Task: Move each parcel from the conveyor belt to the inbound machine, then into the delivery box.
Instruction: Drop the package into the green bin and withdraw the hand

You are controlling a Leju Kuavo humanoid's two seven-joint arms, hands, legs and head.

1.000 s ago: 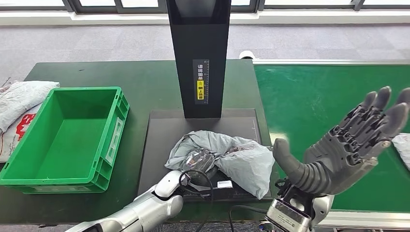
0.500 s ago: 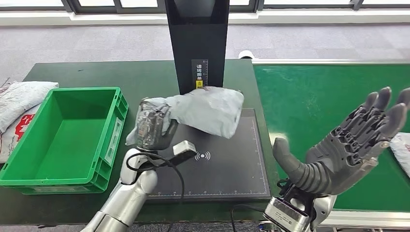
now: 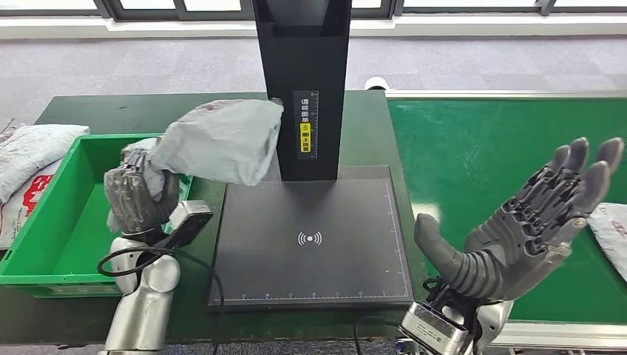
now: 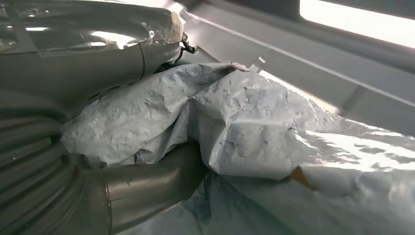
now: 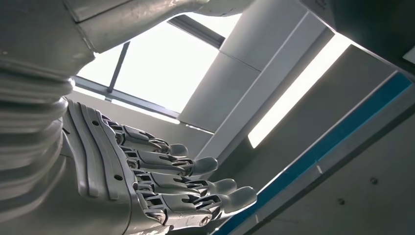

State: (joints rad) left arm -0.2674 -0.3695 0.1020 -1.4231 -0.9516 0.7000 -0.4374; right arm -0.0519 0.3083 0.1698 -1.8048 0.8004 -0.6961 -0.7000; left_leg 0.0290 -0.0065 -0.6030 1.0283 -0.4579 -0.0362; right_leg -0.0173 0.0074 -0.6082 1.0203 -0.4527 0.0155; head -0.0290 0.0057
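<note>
Tabletop: dark green, carrying the scanning machine and the crate; it lies under and ahead of the left robot hand.
Conveyor belt: bright green surface with a pale metal rail at its far edge, under and beyond the right robot hand.
Inbound machine: flat black plate with a white wireless mark at its middle and a tall black post at its back; it sits between the two robot hands, its plate bare.
Delivery box: green plastic crate with nothing inside, directly beside and below the left robot hand, on that hand's outer side.
Held parcel: crumpled grey mailer bag, raised above the tabletop, sticking out from the left robot hand toward the machine's post and hanging over the crate's far corner. The left wrist view shows its wrinkled skin pressed between thumb and fingers.
Right robot hand: raised above the belt's near edge, upright, fingers spread wide, holding nothing. The right wrist view shows its fingers stretched out against the ceiling.
Left robot hand: closed around one end of the grey parcel, above the crate's edge.
Spare parcels: white bags lying beyond the crate, well away from the left robot hand.
Waiting parcel: white bag on the belt, just past the right robot hand's fingertips, partly cut off by the frame.
</note>
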